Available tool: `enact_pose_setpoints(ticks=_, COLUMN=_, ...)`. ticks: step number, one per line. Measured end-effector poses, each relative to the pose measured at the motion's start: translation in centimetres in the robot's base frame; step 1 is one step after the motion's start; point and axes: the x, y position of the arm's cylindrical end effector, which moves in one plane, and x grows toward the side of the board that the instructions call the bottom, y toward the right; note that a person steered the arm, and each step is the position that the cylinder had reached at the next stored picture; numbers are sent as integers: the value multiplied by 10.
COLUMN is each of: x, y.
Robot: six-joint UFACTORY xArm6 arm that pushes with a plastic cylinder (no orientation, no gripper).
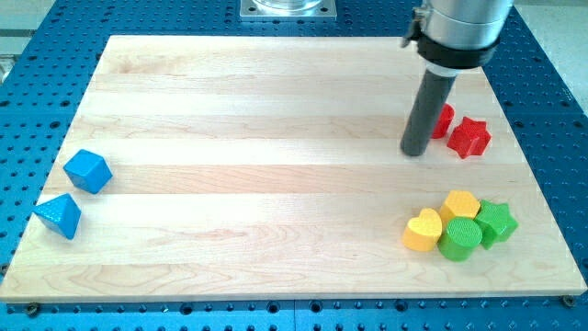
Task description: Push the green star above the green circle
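The green star (498, 222) lies near the view's bottom right, touching the right side of the green circle (459, 239). The circle sits just below and left of the star. My tip (415, 152) rests on the board well above this cluster, up and to the left of the star, next to the red blocks. It touches neither green block.
A yellow heart (424, 230) and a yellow block (460, 204) press against the green circle. A red star (469, 137) and a partly hidden red block (444, 120) lie right of my tip. A blue cube (88, 171) and a blue triangle (60, 215) lie at the left edge.
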Motion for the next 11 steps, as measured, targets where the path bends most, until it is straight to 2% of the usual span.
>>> enact_pose_setpoints(ticks=1, x=-59, y=-41)
enact_pose_setpoints(ticks=3, x=-64, y=-5)
enact_pose_setpoints(ticks=4, x=-39, y=-15)
enact_pose_setpoints(ticks=5, x=46, y=51)
enact_pose_setpoints(ticks=6, x=52, y=158)
enact_pose_setpoints(ticks=7, x=117, y=159)
enact_pose_setpoints(ticks=8, x=118, y=125)
enact_pose_setpoints(ticks=9, x=146, y=65)
enact_pose_setpoints(ticks=10, x=145, y=9)
enact_pose_setpoints(ticks=11, x=177, y=-1)
